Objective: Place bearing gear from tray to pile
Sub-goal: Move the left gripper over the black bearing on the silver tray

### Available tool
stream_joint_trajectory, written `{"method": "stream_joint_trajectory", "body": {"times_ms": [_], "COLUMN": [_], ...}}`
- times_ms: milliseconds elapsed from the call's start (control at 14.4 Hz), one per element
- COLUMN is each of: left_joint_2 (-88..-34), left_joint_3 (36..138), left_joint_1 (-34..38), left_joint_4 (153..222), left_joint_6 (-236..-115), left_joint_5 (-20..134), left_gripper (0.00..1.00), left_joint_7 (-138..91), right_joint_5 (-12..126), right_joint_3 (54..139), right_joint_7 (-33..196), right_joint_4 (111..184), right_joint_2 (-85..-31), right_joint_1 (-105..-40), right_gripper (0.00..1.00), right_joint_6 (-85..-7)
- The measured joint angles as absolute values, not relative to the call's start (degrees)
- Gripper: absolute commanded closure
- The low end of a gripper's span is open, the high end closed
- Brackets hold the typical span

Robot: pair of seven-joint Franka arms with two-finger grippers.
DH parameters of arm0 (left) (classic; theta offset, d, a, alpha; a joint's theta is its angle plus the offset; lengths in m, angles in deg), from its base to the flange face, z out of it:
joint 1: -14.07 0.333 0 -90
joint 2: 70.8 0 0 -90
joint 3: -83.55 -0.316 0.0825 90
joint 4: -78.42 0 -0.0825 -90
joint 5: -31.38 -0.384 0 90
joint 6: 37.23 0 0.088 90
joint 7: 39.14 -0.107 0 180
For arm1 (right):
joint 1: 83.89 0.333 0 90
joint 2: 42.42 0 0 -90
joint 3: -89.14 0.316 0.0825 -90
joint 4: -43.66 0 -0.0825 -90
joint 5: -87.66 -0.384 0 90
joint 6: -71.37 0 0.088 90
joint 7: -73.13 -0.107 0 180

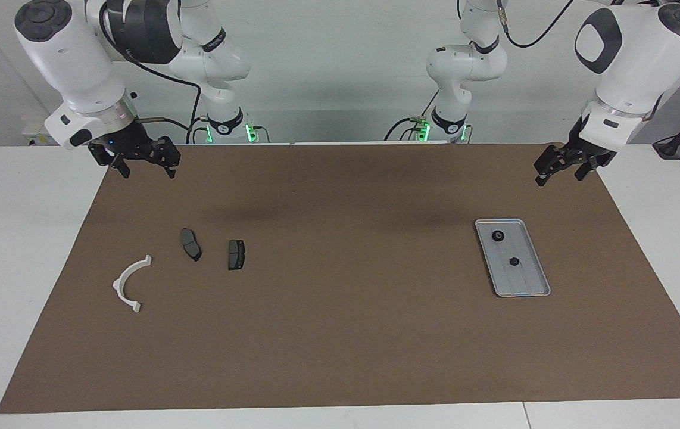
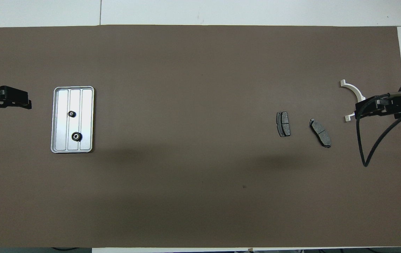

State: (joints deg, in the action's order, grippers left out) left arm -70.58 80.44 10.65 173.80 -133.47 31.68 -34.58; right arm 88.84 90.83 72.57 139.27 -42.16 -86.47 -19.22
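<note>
Gears [image 1: 499, 236] sit in tray [image 1: 539, 287]; both grippers [image 1: 566, 165] [image 1: 140, 162] hover released. Small gears could slip between fingertips during pickup.

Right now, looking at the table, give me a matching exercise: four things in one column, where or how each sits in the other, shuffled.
1. flat silver metal tray
2. white half-ring plastic bracket
3. two small black gears
4. two dark grey brake pads

A. on the tray
B. beside the bracket, toward the table's middle
C. at the left arm's end
D. at the right arm's end

Pairs: 1-C, 2-D, 3-A, 4-B
</note>
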Motion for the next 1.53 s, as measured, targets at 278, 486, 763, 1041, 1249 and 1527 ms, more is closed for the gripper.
{"method": "stream_joint_trajectory", "body": {"times_ms": [278,486,763,1041,1249,1527], "left_joint_2": [-70.6,-70.6,-70.8,-72.4,-74.6,-74.1], "left_joint_3": [80.4,80.4,80.5,80.9,81.1,81.3], "left_joint_1": [10.6,10.7,10.7,10.6,10.6,10.4], "left_joint_4": [173.8,173.8,173.9,179.9,187.2,191.5], "left_joint_6": [-133.6,-133.7,-134.6,-140.7,-146.5,-150.3], "left_joint_5": [31.7,31.7,31.7,31.7,31.7,31.7], "left_gripper": [0.0,0.0,0.0,0.0,0.01,0.33], "left_joint_7": [-34.6,-34.6,-30.2,-26.7,-26.4,-26.1], "right_joint_5": [88.8,88.8,88.8,88.8,88.8,88.8], "right_joint_3": [90.8,90.8,90.7,90.3,90.3,90.4], "right_joint_7": [72.6,72.6,72.6,72.6,72.6,72.6], "right_joint_4": [140.2,140.5,140.6,140.6,140.6,140.6], "right_joint_2": [-41.6,-41.4,-41.4,-41.4,-41.4,-41.4], "right_joint_1": [-86.5,-86.5,-86.5,-86.5,-86.5,-86.4], "right_gripper": [0.0,0.0,0.0,0.0,0.0,0.0], "right_joint_6": [-19.3,-19.4,-19.4,-19.4,-19.5,-20.0]}}
